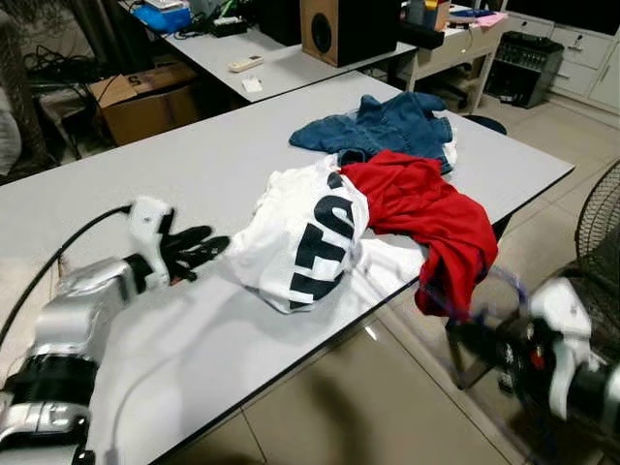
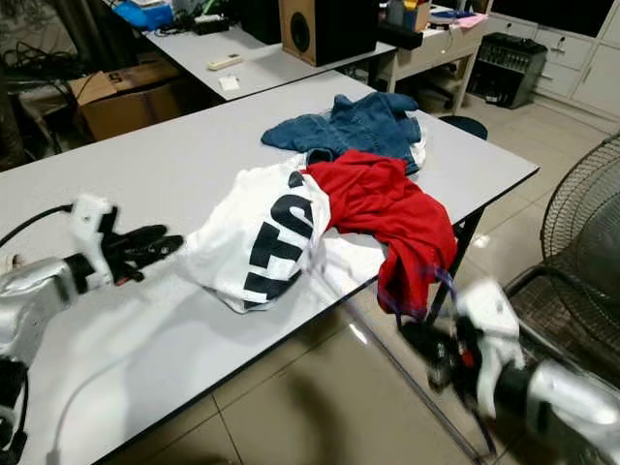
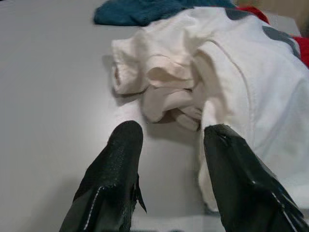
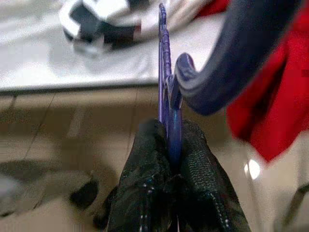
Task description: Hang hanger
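Observation:
My right gripper (image 4: 169,133) is shut on a purple-blue plastic hanger (image 4: 163,58), whose curved hook (image 4: 241,58) arcs up past the fingers. This gripper (image 1: 467,339) hangs blurred off the table's front edge, below a red shirt (image 1: 426,208) that droops over that edge. My left gripper (image 1: 208,244) is held open above the grey table (image 1: 145,174), its fingertips just short of a crumpled white T-shirt with dark lettering (image 1: 310,237). In the left wrist view the white T-shirt (image 3: 231,72) lies right ahead of the open fingers (image 3: 123,145). A denim garment (image 1: 387,126) lies behind the shirts.
A standing fan's (image 1: 601,223) wire cage is at the far right beside my right arm. Behind are a second table (image 1: 281,63) with a speaker (image 1: 334,29), a cardboard box (image 1: 145,97) and white cabinets. Tiled floor (image 1: 339,397) lies below the table edge.

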You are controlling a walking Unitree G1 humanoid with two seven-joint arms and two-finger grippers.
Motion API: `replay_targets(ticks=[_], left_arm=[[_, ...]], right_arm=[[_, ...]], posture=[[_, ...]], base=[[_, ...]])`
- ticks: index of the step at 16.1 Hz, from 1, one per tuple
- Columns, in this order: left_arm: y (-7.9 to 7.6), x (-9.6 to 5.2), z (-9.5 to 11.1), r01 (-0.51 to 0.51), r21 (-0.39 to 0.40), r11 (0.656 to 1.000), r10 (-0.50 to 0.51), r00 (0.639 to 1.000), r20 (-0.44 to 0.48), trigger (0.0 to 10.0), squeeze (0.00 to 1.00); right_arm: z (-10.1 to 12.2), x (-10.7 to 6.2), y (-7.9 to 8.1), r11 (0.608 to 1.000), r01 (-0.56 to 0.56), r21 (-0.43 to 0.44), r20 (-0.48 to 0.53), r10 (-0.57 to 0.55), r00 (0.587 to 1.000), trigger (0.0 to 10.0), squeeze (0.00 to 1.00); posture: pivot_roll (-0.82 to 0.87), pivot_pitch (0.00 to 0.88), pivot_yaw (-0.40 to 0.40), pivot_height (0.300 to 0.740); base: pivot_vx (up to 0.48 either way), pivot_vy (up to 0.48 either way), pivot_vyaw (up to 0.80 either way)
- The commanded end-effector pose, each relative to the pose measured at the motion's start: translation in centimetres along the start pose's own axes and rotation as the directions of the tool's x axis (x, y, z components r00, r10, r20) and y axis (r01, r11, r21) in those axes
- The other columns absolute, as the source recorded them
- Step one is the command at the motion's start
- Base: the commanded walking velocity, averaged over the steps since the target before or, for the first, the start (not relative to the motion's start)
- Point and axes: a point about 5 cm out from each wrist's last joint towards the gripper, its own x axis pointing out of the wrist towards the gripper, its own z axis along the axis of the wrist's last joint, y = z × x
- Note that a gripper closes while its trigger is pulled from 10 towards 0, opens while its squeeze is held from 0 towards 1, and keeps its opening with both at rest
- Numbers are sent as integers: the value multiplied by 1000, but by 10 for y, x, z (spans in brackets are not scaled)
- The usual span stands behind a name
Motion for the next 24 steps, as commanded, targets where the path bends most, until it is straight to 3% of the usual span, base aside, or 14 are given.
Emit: replay_targets(ticks=[1, 5, 15, 16, 17, 18, 24], left_arm=[[1, -5, 11, 6, -21, 1000, -5, 999, 52, 10000, 0], [-7, -9, 2, 98, -211, 973, -90, 995, 49, 10000, 0], [-21, -7, -21, 142, -161, 977, -153, 987, -55, 10000, 0], [-21, -5, -21, 136, -160, 978, -145, 988, -45, 8824, 0], [-20, -3, -20, 118, -159, 980, -124, 992, -24, 4078, 0], [-20, 0, -19, 107, -161, 981, -110, 994, -9, 0, 0], [-27, 6, -21, 139, -185, 973, -137, 990, 21, 0, 0]], right_arm=[[2, -4, 0, 1000, 8, -11, -4, -8, 1000, 10000, 0], [-3, -8, 1, 1000, 13, -4, -14, -13, 1000, 10000, 0], [8, -6, 3, 999, -9, -51, 32, 11, 999, 10000, 0], [9, -6, 3, 999, -10, -52, 33, 12, 999, 10000, 0], [9, -6, 3, 998, -12, -54, 34, 14, 999, 10000, 0], [9, -5, 3, 998, -14, -55, 34, 16, 999, 10000, 0], [8, -5, 3, 998, -14, -57, 35, 16, 999, 10000, 0]], posture=[[-76, 0, 88, 740], [-75, 0, 90, 740], [-75, 0, 91, 740], [-76, 0, 91, 740], [-75, 0, 90, 740], [-74, 0, 89, 740], [-77, 0, 93, 740]], base=[[0, 0, 0], [0, 0, 0], [0, 0, 0], [0, 0, 0], [0, 0, 0], [0, 0, 0], [0, 0, 0]])
